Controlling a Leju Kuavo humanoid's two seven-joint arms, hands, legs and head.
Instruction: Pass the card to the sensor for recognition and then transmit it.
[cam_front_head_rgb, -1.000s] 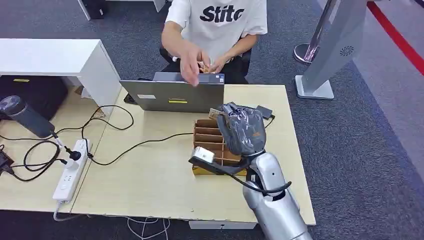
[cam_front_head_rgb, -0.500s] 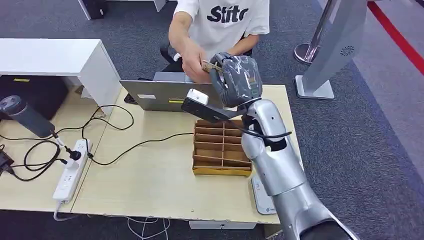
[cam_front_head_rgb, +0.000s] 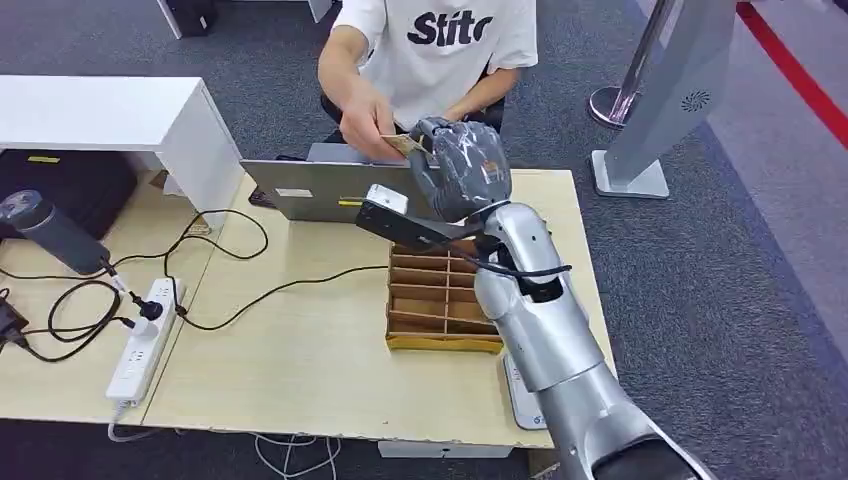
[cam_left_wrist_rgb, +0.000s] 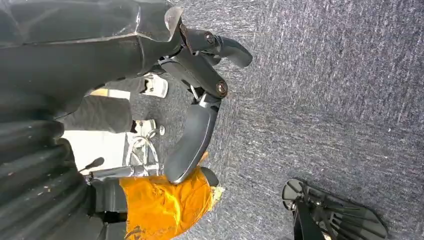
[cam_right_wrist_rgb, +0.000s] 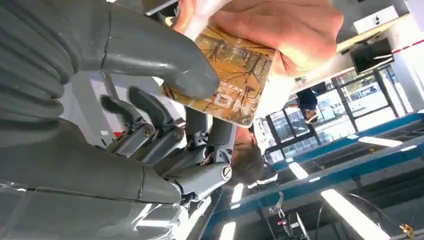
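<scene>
Grey and wrapped in clear film, right robot hand (cam_front_head_rgb: 462, 168) raised above the far edge of the table (cam_front_head_rgb: 300, 350), thumb (cam_right_wrist_rgb: 165, 60) pressed onto the card (cam_front_head_rgb: 402, 144) and pinching it against the darker fingers. Orange-brown printed card (cam_right_wrist_rgb: 235, 75) held out past the table's far edge, with a person's hand (cam_front_head_rgb: 365, 122) gripping its other end. Person in a white printed shirt seated just beyond that far edge. Grey laptop (cam_front_head_rgb: 330, 190) standing along the far edge, directly below the raised robot hand. Brown cardboard divider box (cam_front_head_rgb: 435, 300) with several slots near the right edge, partly hidden by the silver forearm. Small white device (cam_front_head_rgb: 520, 395) lying flat at the near right corner beside the arm. White power strip (cam_front_head_rgb: 145, 335) and black cables at the left edge. Left robot hand (cam_left_wrist_rgb: 200, 100) hanging over grey carpet, fingers (cam_left_wrist_rgb: 192, 140) loosely curled with nothing between them.
</scene>
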